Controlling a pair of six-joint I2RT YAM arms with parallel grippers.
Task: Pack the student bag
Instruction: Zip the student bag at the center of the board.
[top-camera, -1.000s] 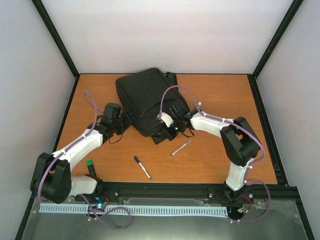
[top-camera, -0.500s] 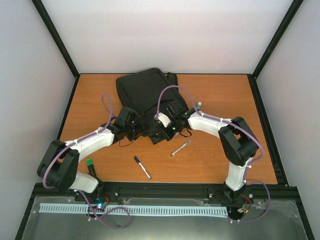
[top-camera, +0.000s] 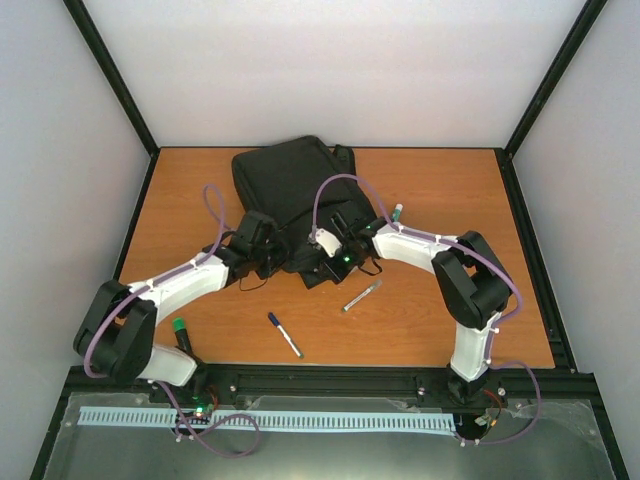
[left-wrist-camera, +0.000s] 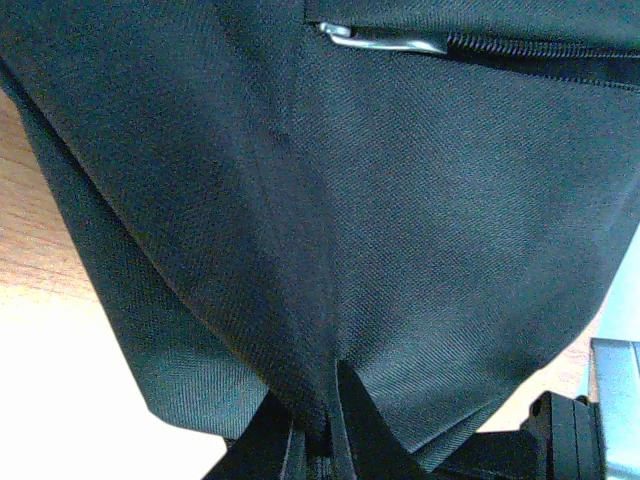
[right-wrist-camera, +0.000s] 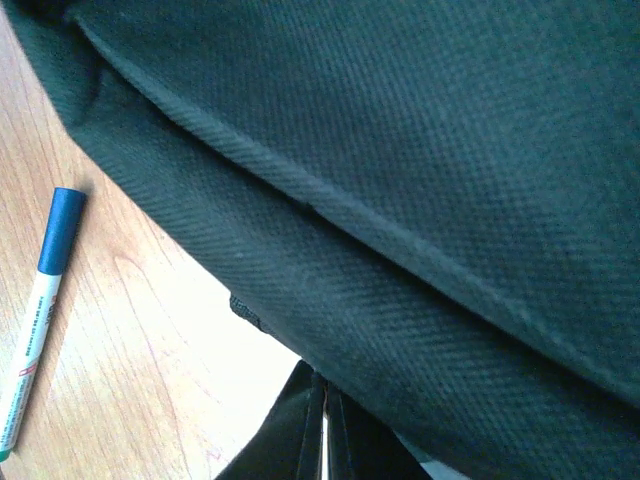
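The student bag (top-camera: 290, 185) lies toward the back middle of the surface (top-camera: 450, 320). The left fingers (left-wrist-camera: 365, 445) and right fingers (right-wrist-camera: 285, 435) each pinch its near-edge fabric tight.

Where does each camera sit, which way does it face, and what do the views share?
Top external: above and behind the arms, looking down on the table; left arm and right arm show.
Left wrist: on the left wrist, facing the student bag close up; left tool pinches its fabric.
Right wrist: on the right wrist, facing the bag's edge and a blue-capped marker; right tool shows.
Shared: the student bag.
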